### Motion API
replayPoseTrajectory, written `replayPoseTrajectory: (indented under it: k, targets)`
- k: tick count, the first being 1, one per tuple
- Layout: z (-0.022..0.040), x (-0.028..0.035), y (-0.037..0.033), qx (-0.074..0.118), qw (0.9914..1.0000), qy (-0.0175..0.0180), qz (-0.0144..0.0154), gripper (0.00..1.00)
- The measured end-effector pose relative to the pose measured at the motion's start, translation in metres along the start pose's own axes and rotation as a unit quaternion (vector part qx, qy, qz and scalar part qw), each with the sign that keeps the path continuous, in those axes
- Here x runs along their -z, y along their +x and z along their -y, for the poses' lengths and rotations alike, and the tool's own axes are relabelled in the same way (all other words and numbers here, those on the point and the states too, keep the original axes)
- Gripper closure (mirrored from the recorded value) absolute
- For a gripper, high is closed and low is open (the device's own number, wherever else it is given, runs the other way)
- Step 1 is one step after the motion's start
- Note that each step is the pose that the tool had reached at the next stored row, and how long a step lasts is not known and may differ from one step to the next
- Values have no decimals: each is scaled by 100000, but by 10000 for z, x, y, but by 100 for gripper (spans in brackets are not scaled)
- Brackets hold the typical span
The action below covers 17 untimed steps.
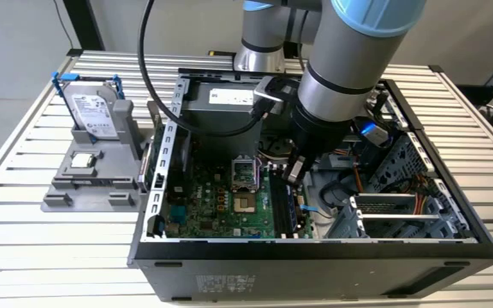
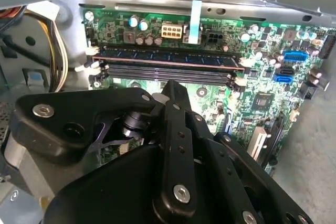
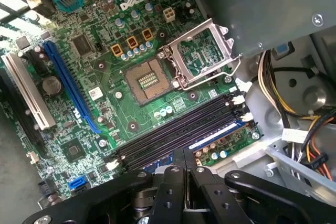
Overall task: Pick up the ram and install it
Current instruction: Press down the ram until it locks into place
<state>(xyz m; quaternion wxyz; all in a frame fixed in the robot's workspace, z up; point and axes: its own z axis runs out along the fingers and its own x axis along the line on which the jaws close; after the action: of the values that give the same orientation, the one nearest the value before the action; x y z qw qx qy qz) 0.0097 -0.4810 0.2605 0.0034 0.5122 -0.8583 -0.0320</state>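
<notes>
Inside the open computer case (image 1: 315, 256), the tool (image 3: 184, 153) is hanging with its two fingers pressed together on nothing, its tip just over the ram (image 2: 168, 59), which is lying along the outermost of the memory slots (image 2: 168, 73), next to the board's edge. Whether the stick is sitting fully home I cannot tell. The white end latches (image 3: 241, 99) are looking splayed, so one end is probably riding high. Pressing off-centre would be tilting the stick and straining the slot; pressing with the narrow tip could be slipping sideways onto the empty neighbouring slots or the small capacitors beside them. The open processor socket (image 3: 149, 80) is sitting close by, its bare contacts at risk from any stray contact. A bundle of loose cables (image 3: 283, 93) is crowding the slots' end near the case wall and could be snagging the arm. A hard drive (image 1: 92, 112) is standing on a grey holder, well apart on the tabletop (image 1: 24, 244).
</notes>
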Motion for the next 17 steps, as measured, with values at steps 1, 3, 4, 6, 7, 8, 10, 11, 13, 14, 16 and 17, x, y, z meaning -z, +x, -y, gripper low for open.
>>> replayPoseTrajectory:
  k: [1,3,4,6,7,8,10,11,13,14,16,17]
  targets:
    - [-1,0,-2,154,100000,-180,-163,100]
    - [-3,-1,-4,655,99996,-407,-401,100]
    - [-3,-1,-6,802,99992,-645,-672,100]
    - [-5,-2,-8,989,99982,-1113,-1192,100]
    - [-6,-1,-8,1298,99977,-1160,-1270,100]
    - [-6,-1,-8,1826,99968,-1171,-1311,100]
    - [-5,-1,-9,3094,99935,-1189,-1399,100]
    - [-5,-1,-9,3805,99910,-1199,-1450,100]
    - [-5,-1,-9,5097,99851,-1198,-1529,100]
    - [-5,0,-13,5299,99840,-1194,-1557,100]
    - [-7,-2,-18,5659,99819,-1225,-1605,100]
    - [-7,-2,-18,5872,99805,-1283,-1656,100]
